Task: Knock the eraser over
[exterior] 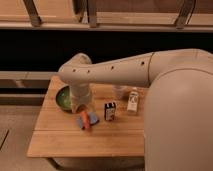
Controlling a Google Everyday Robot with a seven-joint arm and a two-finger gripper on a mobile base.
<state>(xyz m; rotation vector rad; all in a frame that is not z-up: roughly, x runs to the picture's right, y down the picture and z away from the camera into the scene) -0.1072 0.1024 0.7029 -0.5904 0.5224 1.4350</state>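
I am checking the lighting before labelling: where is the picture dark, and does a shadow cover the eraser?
Camera view: the light is warm and dim, with a black band behind the table. The eraser stands in even light, no shadow across it. The gripper, low at the end of the arm between green bowl and eraser, looks shaded by it.

Single camera view: mounted high on the robot's own side, facing forward and down past its pale arm [125, 75], middle range, onto a wooden table [60, 140]; gripper [85, 109] low at table's left, beside green bowl [62, 98].
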